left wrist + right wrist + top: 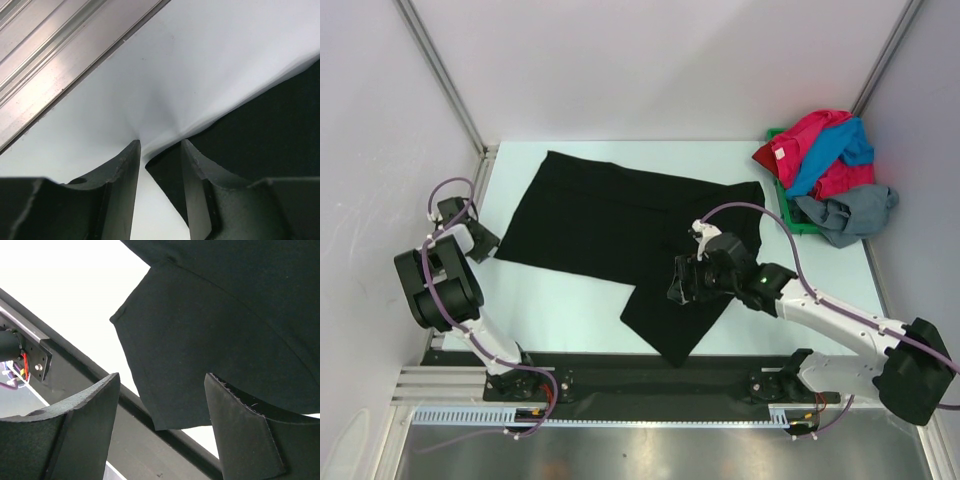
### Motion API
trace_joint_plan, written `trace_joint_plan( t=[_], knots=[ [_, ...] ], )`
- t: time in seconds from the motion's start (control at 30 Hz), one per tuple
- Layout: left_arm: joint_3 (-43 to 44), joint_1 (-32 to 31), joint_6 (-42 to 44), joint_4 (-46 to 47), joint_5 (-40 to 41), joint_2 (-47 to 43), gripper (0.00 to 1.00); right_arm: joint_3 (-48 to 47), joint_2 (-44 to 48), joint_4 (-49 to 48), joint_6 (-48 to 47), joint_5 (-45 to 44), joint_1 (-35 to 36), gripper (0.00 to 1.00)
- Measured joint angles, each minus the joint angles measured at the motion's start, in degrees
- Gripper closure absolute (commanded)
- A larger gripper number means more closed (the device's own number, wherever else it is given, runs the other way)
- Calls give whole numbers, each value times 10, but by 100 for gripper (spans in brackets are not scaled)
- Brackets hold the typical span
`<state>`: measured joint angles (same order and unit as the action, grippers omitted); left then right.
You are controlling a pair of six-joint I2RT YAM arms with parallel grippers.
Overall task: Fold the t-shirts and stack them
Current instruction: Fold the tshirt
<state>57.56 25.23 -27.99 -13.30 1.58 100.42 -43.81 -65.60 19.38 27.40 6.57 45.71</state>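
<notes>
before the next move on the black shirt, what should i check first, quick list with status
1. Black t-shirt spread out on the table, not bunched: ok.
2. Shirt wholly on the table: not ok, its near corner overhangs the front edge.
3. Left gripper ready: ok, jaws already closing on the shirt's left corner.
4. Right gripper ready: ok, jaws open and empty above the near flap.
5. Left jaws low enough to pinch cloth: cannot tell.
6. Red-pink shirt, blue shirt and grey shirt out of the way: ok, heaped on the green basket at the far right.
</notes>
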Motion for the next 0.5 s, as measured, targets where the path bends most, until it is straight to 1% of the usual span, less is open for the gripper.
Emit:
trace_joint_plan(
  t=[0.2,0.33,0.5],
  knots=[
    [-10,-1,0,-1,7,-9,57,9,19,0,3,0,0,27],
    [-14,-2,1,-4,8,-12,60,15,23,-4,13,0,0,27],
    [-9,-8,4,-11,15,-9,61,18,23,-8,15,2,0,27]
  ],
)
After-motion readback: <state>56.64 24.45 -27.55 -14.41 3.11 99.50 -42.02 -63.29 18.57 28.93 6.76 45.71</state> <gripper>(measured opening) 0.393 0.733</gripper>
